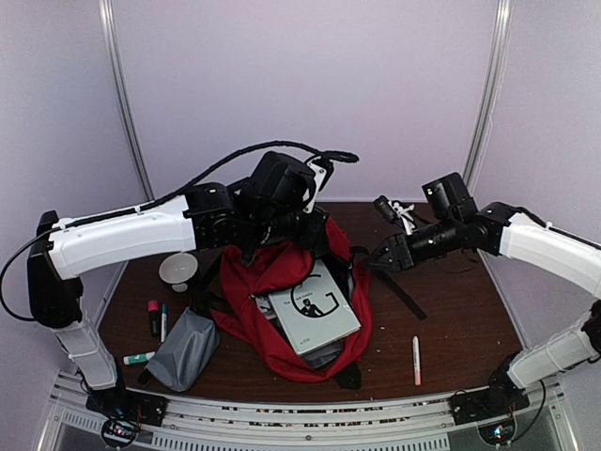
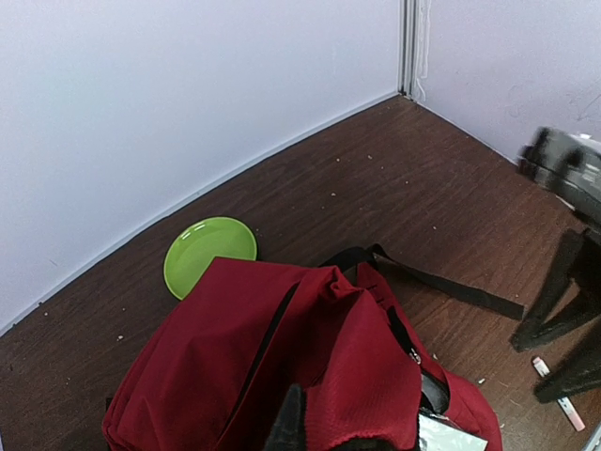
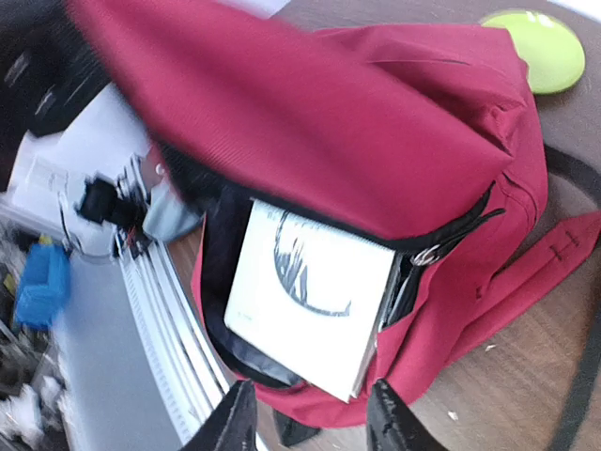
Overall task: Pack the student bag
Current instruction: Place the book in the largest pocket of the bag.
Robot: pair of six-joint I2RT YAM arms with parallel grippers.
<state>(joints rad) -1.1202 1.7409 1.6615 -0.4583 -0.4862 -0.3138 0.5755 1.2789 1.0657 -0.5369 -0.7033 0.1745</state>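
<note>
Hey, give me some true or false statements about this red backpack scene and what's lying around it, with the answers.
1. A white book sticks out of the student bag. True.
2. The right gripper is clamped on the book. False: its fingers are apart with nothing held between them, just to the right of the bag.
3. In the top view, a grey pouch lies on the table left of the bag. True.
4. The green plate is packed inside the bag. False: it lies on the table behind the bag, near the wall.
</note>
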